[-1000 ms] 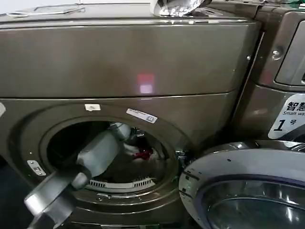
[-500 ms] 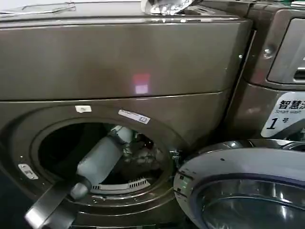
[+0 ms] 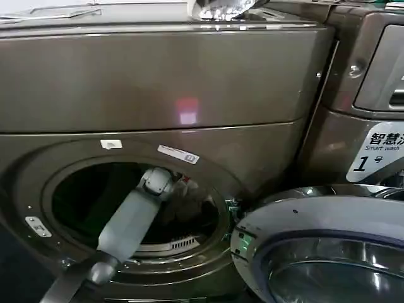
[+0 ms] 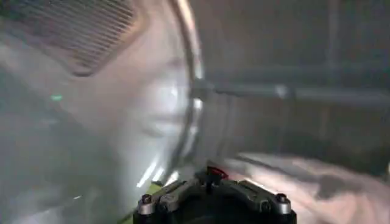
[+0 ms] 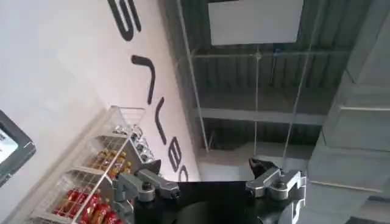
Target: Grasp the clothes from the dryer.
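The dryer [image 3: 158,82] is a bronze-brown front-loader, and its round porthole [image 3: 38,189] stands open. My left arm [image 3: 129,218] reaches through it into the drum. In the left wrist view my left gripper [image 4: 210,179] is shut, with a bit of the red garment [image 4: 218,172] pinched at its fingertips. More of the clothes, pale grey-white fabric [image 4: 304,182], lie on the drum floor just beyond, and a scrap of yellow-green cloth [image 4: 148,191] shows beside the gripper. My right gripper [image 5: 206,165] is open, held up away from the dryer and pointing at the ceiling.
The grey-rimmed glass door [image 3: 315,218] hangs open at the lower right, close beside the porthole. A white label marked 1 [image 3: 375,158] sits on the panel behind it. A perforated vent [image 4: 91,30] lines the drum wall near the left gripper. A crumpled clear bag [image 3: 218,7] lies on top.
The red garment lay loose on the drum floor a second ago; now it is at the left gripper's tips. The left forearm has swung steeper, its elbow lower.
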Robot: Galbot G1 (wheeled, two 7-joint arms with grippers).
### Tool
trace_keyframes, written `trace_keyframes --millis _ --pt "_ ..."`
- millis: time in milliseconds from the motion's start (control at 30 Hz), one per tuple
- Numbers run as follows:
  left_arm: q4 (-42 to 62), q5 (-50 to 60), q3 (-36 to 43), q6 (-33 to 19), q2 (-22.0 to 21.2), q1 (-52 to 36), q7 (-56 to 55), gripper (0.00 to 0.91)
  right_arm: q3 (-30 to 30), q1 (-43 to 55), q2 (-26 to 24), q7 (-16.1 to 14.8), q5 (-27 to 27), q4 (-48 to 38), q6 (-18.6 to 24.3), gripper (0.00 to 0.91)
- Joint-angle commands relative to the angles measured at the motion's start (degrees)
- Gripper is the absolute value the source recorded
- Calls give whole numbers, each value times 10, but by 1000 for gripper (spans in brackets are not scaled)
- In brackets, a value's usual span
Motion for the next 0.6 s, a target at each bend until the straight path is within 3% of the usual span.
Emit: trace_keyframes --millis 33,267,600 --pt "-153 -190 -78 8 -9 102 -273 0 -1 1 0 2 -1 1 -1 907" --pt "-197 -271 -95 10 -9 125 -330 0 3 1 -3 13 -1 -3 -6 907" --pt "-199 -265 -95 -11 -5 129 -327 0 11 3 -5 48 -11 -21 -16 907"
